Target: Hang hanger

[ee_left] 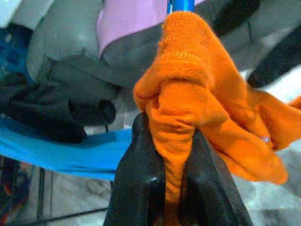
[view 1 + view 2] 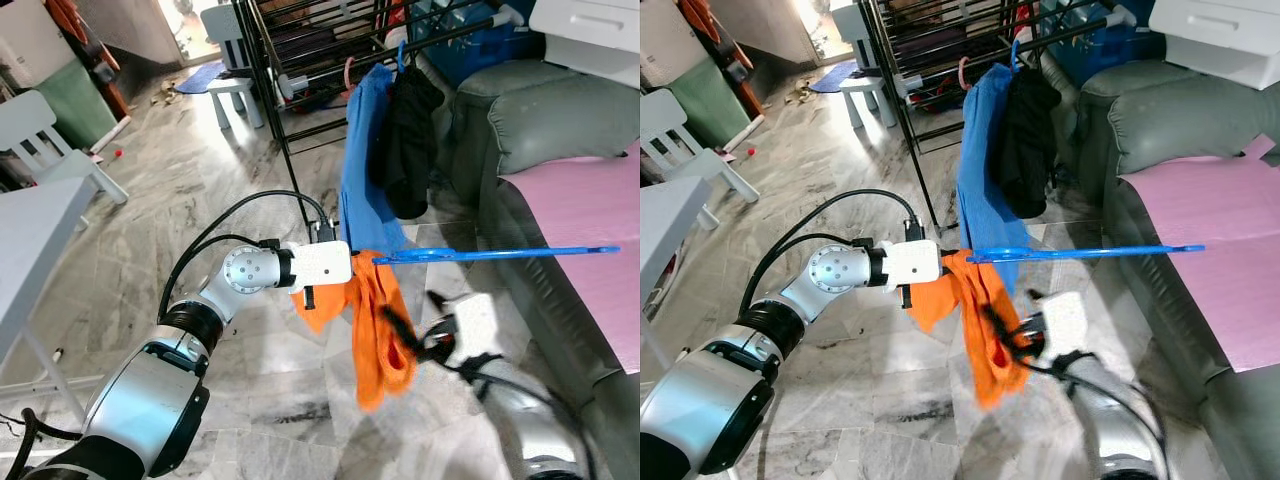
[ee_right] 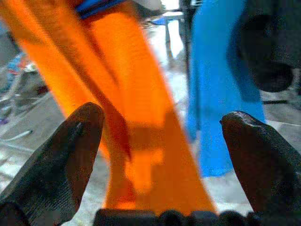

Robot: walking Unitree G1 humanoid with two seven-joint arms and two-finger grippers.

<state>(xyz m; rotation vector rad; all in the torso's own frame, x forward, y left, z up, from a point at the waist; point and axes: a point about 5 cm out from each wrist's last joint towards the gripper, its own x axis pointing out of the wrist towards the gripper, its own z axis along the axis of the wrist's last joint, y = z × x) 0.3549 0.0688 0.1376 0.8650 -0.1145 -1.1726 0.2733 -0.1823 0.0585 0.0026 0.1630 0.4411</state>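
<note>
Marble-patterned floor (image 2: 200, 180) underfoot, a black metal clothes rack (image 2: 290, 60) ahead, a grey leather sofa (image 2: 545, 120) with a pink cover (image 2: 590, 210) on the robot's right.

Left end effector (image 1: 171, 155) reaches forward at mid-height, its two black fingers (image 1: 138, 174) clamped shut on a bunched fold of the bright orange knitted garment (image 2: 375, 325). The left wrist view shows the cloth squeezed between the fingers, with a short length of blue hanger emerging above the bunch.

The thin blue plastic hanger (image 2: 495, 255) sticks out roughly level from the gripped cloth toward the sofa, its far tip over the pink cover. It is not on the rack; it sits in the air between rack and sofa, well below the rack's top bar. The orange garment droops from it toward the floor.

Right end effector (image 3: 162, 127) is low, just beside the hanging orange cloth, fingers spread wide apart with nothing between them; orange fabric hangs in front of it.

A long blue garment (image 2: 365, 160) and a black garment (image 2: 410, 140) hang on the rack, side by side and touching. A small white stool (image 2: 235, 95) stands near the rack.
</note>
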